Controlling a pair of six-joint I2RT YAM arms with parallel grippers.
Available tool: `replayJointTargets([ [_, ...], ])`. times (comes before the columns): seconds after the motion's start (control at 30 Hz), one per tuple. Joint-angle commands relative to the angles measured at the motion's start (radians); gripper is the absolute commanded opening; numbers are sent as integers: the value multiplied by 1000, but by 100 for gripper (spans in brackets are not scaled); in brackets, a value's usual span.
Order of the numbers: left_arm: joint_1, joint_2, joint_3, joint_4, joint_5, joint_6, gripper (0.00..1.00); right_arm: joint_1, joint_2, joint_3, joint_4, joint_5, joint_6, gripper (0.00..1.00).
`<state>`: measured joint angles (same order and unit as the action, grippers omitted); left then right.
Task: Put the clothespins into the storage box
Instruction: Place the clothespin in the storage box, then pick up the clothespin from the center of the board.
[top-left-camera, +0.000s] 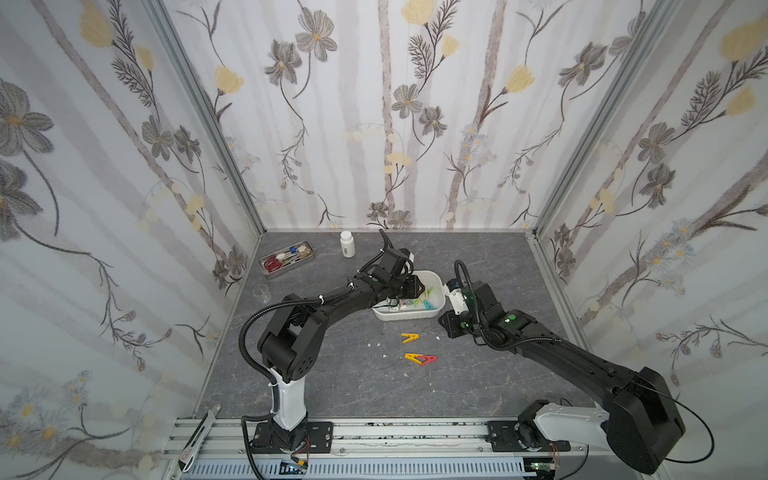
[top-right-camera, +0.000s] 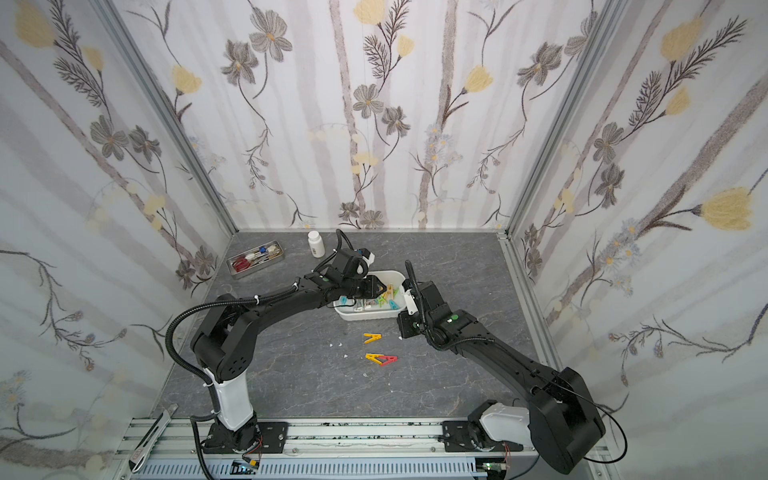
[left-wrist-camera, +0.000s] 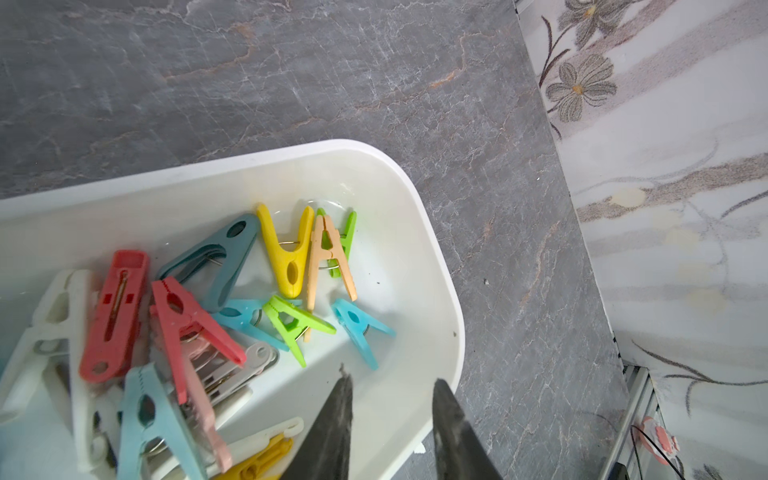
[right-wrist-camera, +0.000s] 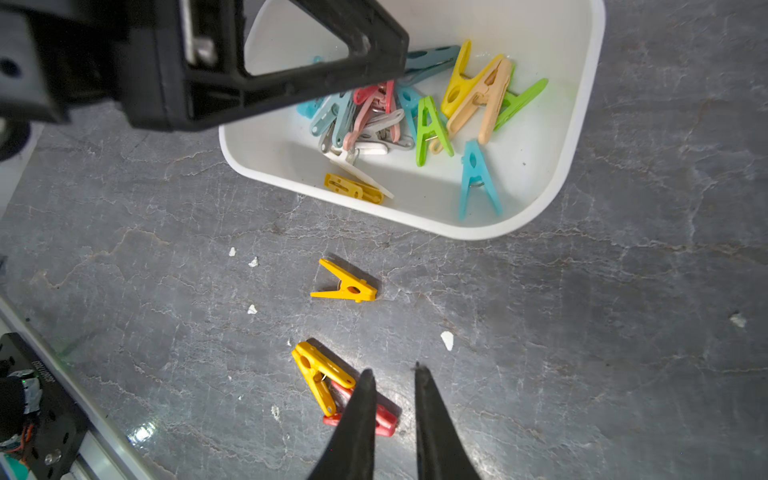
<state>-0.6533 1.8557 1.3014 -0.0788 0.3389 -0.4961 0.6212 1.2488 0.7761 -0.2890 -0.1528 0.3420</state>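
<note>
The left claw is hanging over the white storage box, its fingers apart and empty. A heap of clothespins is lying inside the box. The right claw, slightly parted and holding nothing, is hovering above a yellow clothespin that is touching a red clothespin on the table. The white bottle is standing too far off for me to read its label.

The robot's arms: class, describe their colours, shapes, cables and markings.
The left arm and right arm are chunky black links above a white base segment. A ribbed black cable hose loops along each. Green dots mark the joints near the wrists. The left tool and right tool each end in two black tapering fingers.
</note>
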Motion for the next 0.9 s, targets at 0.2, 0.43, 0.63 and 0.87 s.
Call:
replayJointTargets([
  [0.2, -1, -133, -113, 17, -56, 28, 33, 61, 10, -15, -5, -12, 29, 22],
  [0.43, -1, -236, -232, 23, -93, 11, 33, 126, 72, -1, -60, 28, -13, 23],
  [0.63, -1, -352, -333, 22, -126, -19, 33, 138, 129, 40, -15, 33, -43, 25],
  [0.87, 1, -452, -387, -20, -188, -23, 35, 191, 238, 120, -55, 22, -135, 27],
])
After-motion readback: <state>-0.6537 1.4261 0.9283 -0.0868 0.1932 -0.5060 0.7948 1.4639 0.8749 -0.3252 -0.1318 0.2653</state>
